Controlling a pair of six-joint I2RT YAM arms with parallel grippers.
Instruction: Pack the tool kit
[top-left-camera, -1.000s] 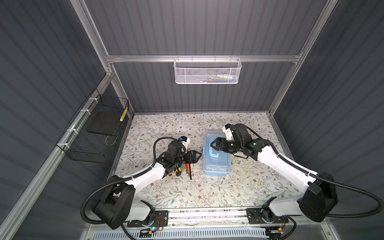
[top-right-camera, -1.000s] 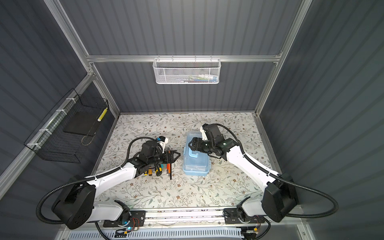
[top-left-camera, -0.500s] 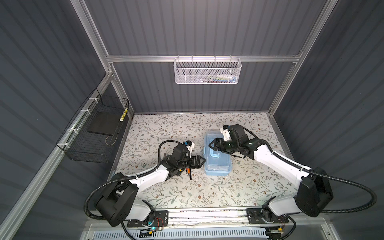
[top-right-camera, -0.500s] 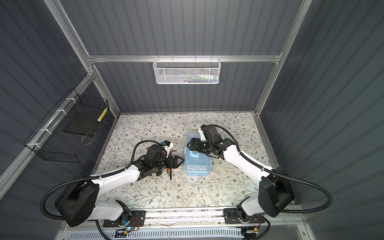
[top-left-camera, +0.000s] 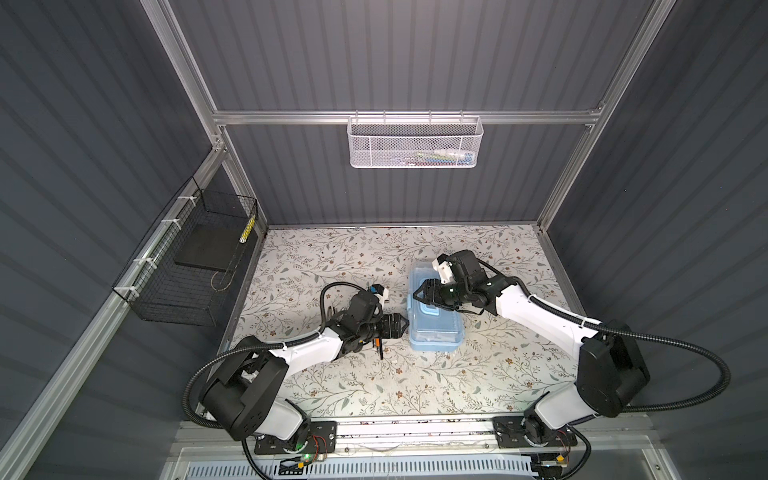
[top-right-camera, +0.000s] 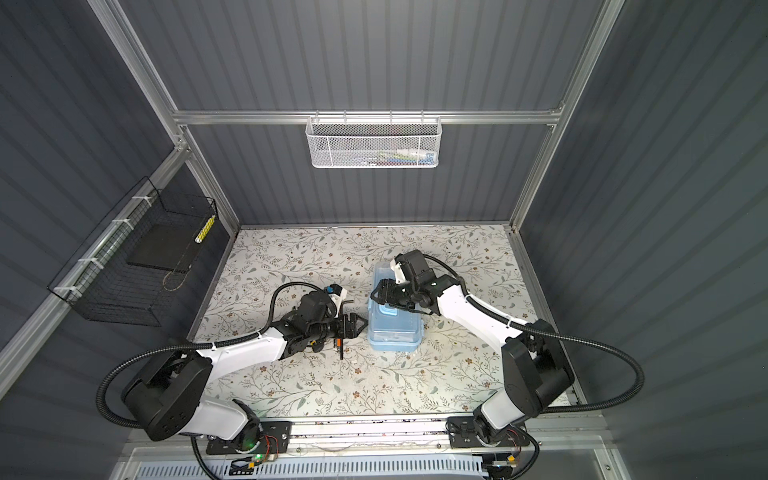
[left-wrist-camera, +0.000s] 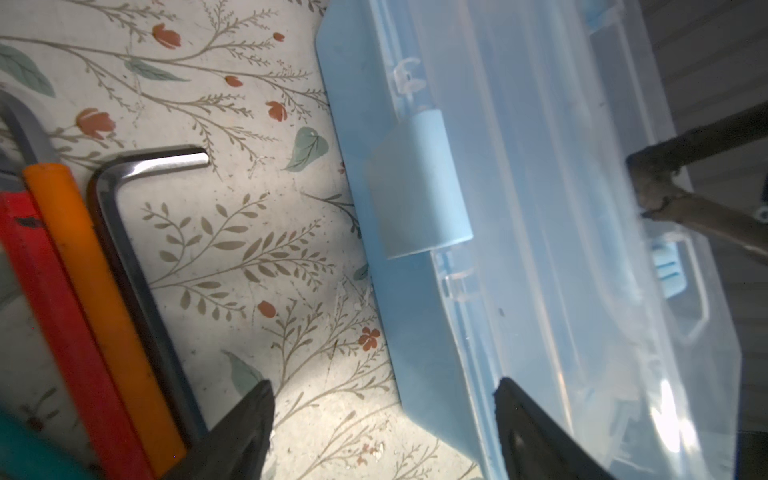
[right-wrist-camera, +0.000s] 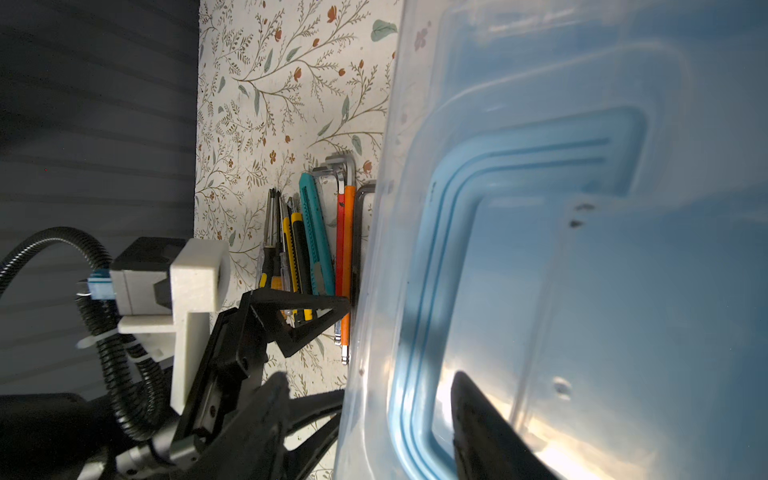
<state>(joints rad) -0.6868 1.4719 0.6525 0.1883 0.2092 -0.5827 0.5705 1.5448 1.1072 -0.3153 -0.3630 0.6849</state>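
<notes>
The tool kit's light-blue box (top-left-camera: 436, 328) (top-right-camera: 395, 328) lies shut on the floral mat, clear lid up. My right gripper (top-left-camera: 417, 293) (right-wrist-camera: 370, 386) hovers over the lid's left edge, open, its jaws straddling that edge and the blue handle (right-wrist-camera: 419, 291). My left gripper (top-left-camera: 402, 326) (left-wrist-camera: 384, 399) is open at the box's left side near the blue latch (left-wrist-camera: 415, 187), one finger over the lid, one over the mat. Left of the box lie screwdrivers (right-wrist-camera: 270, 245), a teal knife (right-wrist-camera: 316, 232), red and orange rods (right-wrist-camera: 345, 249) and a hex key (left-wrist-camera: 137, 232), mostly hidden under the left arm in both top views.
A white mesh basket (top-left-camera: 415, 143) hangs on the back wall and a black wire basket (top-left-camera: 195, 266) on the left wall. Grey walls close in the mat (top-left-camera: 332, 257) on three sides.
My left gripper has moved down at the box's left side. The right gripper slid left across the lid and its jaws have narrowed.
</notes>
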